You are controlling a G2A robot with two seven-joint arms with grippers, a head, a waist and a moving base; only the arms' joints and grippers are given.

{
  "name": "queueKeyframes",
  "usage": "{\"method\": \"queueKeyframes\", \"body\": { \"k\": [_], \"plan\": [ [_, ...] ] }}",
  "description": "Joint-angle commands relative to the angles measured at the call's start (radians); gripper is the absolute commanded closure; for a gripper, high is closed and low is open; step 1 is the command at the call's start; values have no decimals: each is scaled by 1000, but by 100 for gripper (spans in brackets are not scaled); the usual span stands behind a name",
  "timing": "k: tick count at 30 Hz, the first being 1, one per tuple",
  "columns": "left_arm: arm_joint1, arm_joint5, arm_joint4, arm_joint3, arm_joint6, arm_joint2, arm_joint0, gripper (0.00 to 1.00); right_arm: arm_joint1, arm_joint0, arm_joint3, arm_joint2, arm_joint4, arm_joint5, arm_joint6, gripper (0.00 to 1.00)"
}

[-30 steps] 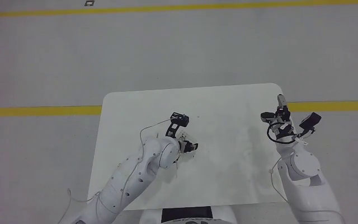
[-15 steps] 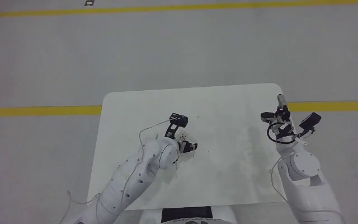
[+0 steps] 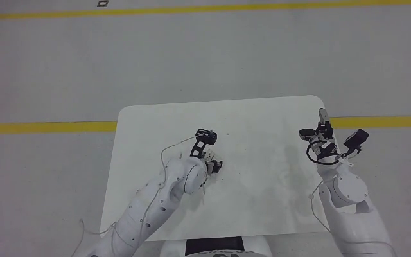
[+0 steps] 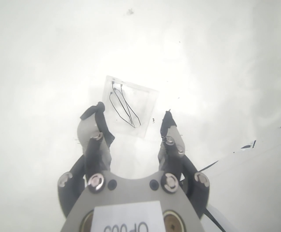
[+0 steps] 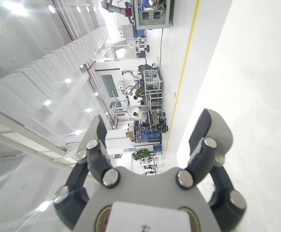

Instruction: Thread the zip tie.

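**Q:** Where are the zip ties point(image 4: 124, 105)?

**A:** Several thin black ones lie inside a clear, flat, square pouch point(image 4: 149, 96). The pouch rests on the white table point(image 4: 44, 66), left of the table's middle in the top view.

**Q:** What is the left pincer point(image 4: 134, 111) doing?

**A:** It hangs over the pouch with its jaws spread wide and nothing held. In the left wrist view one black-tipped finger point(image 4: 96, 109) overlaps the pouch's edge and the other sits just beside the opposite edge. I cannot tell whether either one touches it. From above, the left pincer point(image 3: 216, 166) points down at that same spot.

**Q:** And the right pincer point(image 5: 151, 116)?

**A:** It is released too, with the fingers well apart and nothing between them. In the top view the right pincer point(image 3: 313, 125) sits at the table's point(image 3: 270, 193) right edge, well apart from the pouch, and it faces out toward the room.

**Q:** Anything else on the table?

**A:** A small dark speck point(image 4: 128, 12) lies beyond the pouch.
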Motion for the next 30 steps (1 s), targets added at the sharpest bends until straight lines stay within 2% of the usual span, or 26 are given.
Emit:
{"method": "queueKeyframes", "body": {
  "k": [1,11,15,19,28,30],
  "plan": [
    [-4,0,-1,19,0,0,-5,89,0,0,0,0,0,0,0,0],
    [-23,0,-30,121,-3,13,-44,91,0,0,0,0,0,0,0,0],
    [-31,0,-44,160,3,19,-61,83,0,0,0,0,0,0,0,0],
    [-37,0,-57,188,5,29,-79,80,0,0,0,0,0,0,0,0],
    [-46,0,-68,231,1,53,-110,84,0,0,0,0,0,0,0,0],
    [-49,0,-72,241,2,56,-115,80,0,0,0,0,0,0,0,0]
  ]
}}
